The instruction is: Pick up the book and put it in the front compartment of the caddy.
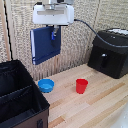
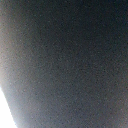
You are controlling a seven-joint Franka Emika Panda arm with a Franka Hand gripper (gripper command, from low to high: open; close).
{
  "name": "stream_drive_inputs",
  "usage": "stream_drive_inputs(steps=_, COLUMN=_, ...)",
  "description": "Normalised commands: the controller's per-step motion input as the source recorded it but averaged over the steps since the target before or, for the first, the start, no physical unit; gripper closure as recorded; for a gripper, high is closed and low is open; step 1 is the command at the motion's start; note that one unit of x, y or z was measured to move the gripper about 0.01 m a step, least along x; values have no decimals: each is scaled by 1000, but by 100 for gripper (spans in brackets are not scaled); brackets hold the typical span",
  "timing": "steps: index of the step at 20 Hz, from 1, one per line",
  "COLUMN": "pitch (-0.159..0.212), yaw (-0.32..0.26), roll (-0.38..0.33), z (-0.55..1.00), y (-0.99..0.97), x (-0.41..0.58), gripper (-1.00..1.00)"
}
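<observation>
You had the gripper (image 1: 53, 34) clamped on the book (image 1: 44, 45), which hung in the air well above the table (image 1: 95, 97), its dark blue cover facing the exterior camera and a pale strip of page edge showing along its side towards the exterior view's left. The book hung roughly upright, a little tilted, with one finger (image 1: 54, 33) lying over the upper part of its cover near the edge on the exterior view's right. The white body of the arm's hand sat directly above it, a grey cable trailing off towards the exterior view's right. Below and to the exterior view's left stood the caddy (image 1: 20, 102), a big black fabric bin with pale seams; you could see a divider (image 1: 17, 91) crossing its inside, parting a farther section from a nearer one, and the book was over neither. On the wooden table just beside the caddy sat a small blue bowl (image 1: 46, 85), with a red cup (image 1: 81, 85) near it, the two apart. A black box-shaped appliance (image 1: 110, 52) stood at the back on the exterior view's right. Your wrist view was filled with the book's dark, blurred surface (image 2: 65, 60), with a bright patch in one corner.
</observation>
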Motion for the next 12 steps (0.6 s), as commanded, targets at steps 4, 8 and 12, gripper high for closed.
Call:
stream_drive_inputs(steps=4, pitch=0, yaw=-77, roll=-11, z=151, y=755, x=-259, gripper=100)
stream_drive_inputs(steps=8, pitch=2, yaw=-79, roll=-35, z=74, y=771, x=-232, gripper=100)
stream_drive_inputs(steps=12, pitch=17, yaw=-124, roll=-40, z=22, y=730, x=-88, gripper=100)
